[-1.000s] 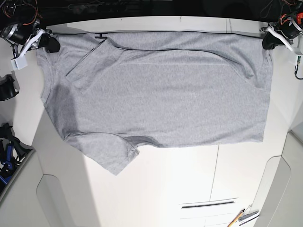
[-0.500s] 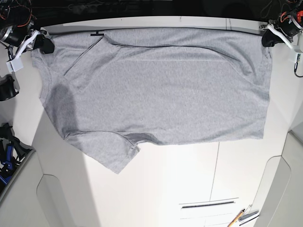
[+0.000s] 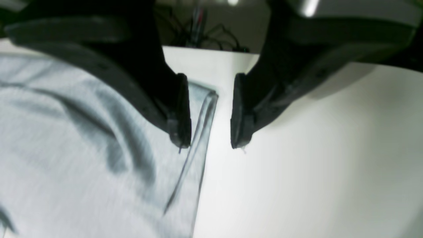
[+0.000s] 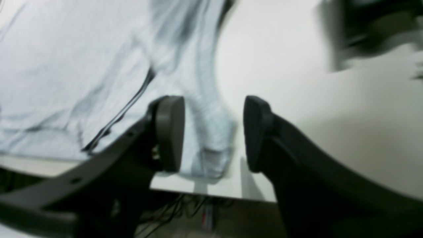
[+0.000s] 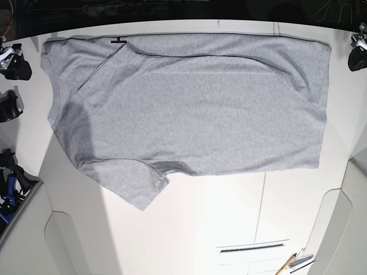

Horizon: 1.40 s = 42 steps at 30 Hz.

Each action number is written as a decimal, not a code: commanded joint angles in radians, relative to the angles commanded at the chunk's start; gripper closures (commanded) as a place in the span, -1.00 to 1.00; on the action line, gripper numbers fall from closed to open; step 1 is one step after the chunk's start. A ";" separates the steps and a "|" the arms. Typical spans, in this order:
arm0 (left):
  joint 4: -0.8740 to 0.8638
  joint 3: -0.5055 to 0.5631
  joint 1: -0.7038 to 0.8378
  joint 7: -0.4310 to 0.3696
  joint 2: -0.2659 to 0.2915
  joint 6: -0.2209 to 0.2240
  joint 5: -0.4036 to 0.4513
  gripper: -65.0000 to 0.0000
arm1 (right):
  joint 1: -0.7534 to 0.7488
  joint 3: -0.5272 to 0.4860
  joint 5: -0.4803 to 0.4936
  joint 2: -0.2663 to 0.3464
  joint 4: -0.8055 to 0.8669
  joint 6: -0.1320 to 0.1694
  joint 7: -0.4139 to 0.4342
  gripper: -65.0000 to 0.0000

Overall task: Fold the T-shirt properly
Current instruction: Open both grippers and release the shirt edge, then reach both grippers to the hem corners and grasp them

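T-shirt (image 5: pixel 189 106) spread flat on white table (image 5: pixel 229 223), top edge at far table edge, one sleeve (image 5: pixel 137 189) sticking out toward near side. Left gripper (image 3: pixel 208 145) jaws parted, empty, beside shirt corner. Right gripper (image 4: pixel 213 155) jaws parted, clear of shirt corner, not pinching. Pens (image 5: pixel 295 263) near front edge.

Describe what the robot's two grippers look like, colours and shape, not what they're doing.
Both are matte black. The left gripper has two thick curved fingers ending in flat, rounded pads that face each other. The right gripper is the same build, with oval pads on arched black fingers. In the base view a white part shows beside each black gripper at the frame edges. No markings are readable.
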 joint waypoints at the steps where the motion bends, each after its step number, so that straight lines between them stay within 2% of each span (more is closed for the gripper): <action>1: 0.000 -0.017 -0.006 0.000 -0.003 0.000 -0.027 0.09 | 0.018 0.018 -0.004 0.017 0.000 0.000 0.008 0.11; 3: 0.000 -0.021 -0.016 0.000 -0.020 0.000 -0.052 -0.09 | 0.053 0.030 -0.022 0.046 0.000 -0.002 0.023 0.11; 4: 0.000 -0.021 -0.019 -0.004 -0.033 0.000 -0.052 -0.11 | 0.072 0.030 -0.037 0.060 0.000 -0.010 0.037 0.11; 12: 0.000 -0.018 -0.147 -0.008 -0.140 0.000 -0.012 -0.11 | 0.327 0.000 -0.157 0.116 -0.007 -0.031 0.106 0.11; 14: 0.000 0.005 -0.177 -0.046 -0.153 0.000 0.026 -0.11 | 0.384 -0.043 -0.209 0.129 -0.040 -0.039 0.141 0.11; 16: -0.003 0.063 -0.219 -0.091 -0.171 0.003 0.098 -0.11 | 0.455 -0.111 -0.262 0.139 -0.104 -0.046 0.183 0.11; 19: -0.037 0.192 -0.293 -0.164 -0.208 0.064 0.216 -0.11 | 0.589 -0.232 -0.331 0.140 -0.249 -0.047 0.232 -0.13; 21: -0.088 0.275 -0.354 -0.213 -0.226 0.092 0.280 -0.11 | 0.662 -0.307 -0.344 0.140 -0.364 -0.047 0.288 -0.29; 23: -0.159 0.345 -0.441 -0.221 -0.232 0.112 0.312 -0.11 | 0.732 -0.370 -0.344 0.138 -0.471 -0.048 0.329 -0.29; 26: -0.298 0.430 -0.585 -0.222 -0.232 0.111 0.313 -0.11 | 0.826 -0.455 -0.355 0.127 -0.601 -0.045 0.352 -0.29; 28: -0.401 0.483 -0.668 -0.222 -0.232 0.110 0.314 -0.11 | 0.861 -0.502 -0.397 0.114 -0.663 -0.045 0.372 -0.29; 32: -0.617 0.578 -0.818 -0.250 -0.231 0.107 0.314 -0.11 | 0.874 -0.579 -0.445 0.086 -0.741 -0.045 0.422 -0.29; 36: -0.787 0.638 -0.925 -0.259 -0.227 0.050 0.304 -0.11 | 0.874 -0.602 -0.479 0.041 -0.800 -0.043 0.450 -0.29; 42: -0.905 0.700 -0.981 -0.283 -0.226 0.046 0.297 -0.11 | 0.874 -0.603 -0.528 0.010 -0.919 -0.043 0.544 -0.29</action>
